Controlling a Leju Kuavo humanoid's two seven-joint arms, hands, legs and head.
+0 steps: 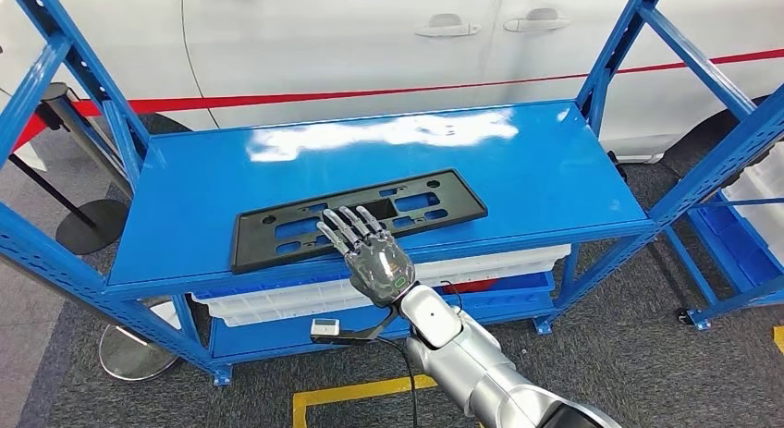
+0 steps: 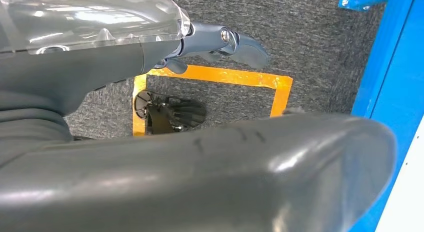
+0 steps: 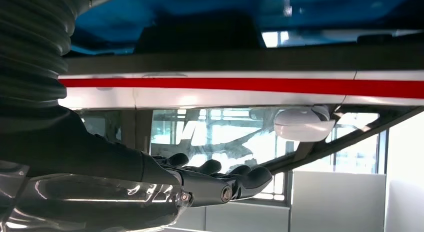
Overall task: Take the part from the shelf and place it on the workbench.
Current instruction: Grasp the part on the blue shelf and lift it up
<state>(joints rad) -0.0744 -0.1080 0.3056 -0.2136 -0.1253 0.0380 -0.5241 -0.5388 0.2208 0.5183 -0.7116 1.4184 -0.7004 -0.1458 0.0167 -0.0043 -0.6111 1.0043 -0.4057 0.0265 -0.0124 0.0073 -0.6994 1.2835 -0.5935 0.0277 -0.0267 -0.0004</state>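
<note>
There, on the top board of the blue shelf [image 1: 555,183], lay the part [image 1: 277,232], a flat black plate frame with slots cut through it, set slightly askew toward the shelf's front edge. The right hand [image 1: 370,252] reached over that front edge with its fingers [image 1: 347,226] straight and spread, lying over the near middle of the part without gripping it. In the left wrist view the left hand [image 2: 220,41] hung over grey carpet and a square of yellow floor tape [image 2: 225,77], fingers loosely extended, holding nothing. A white car [image 1: 370,40] and a red barrier belt stood behind the shelf, and white bins [image 1: 277,299] sat on the lower board.
</note>
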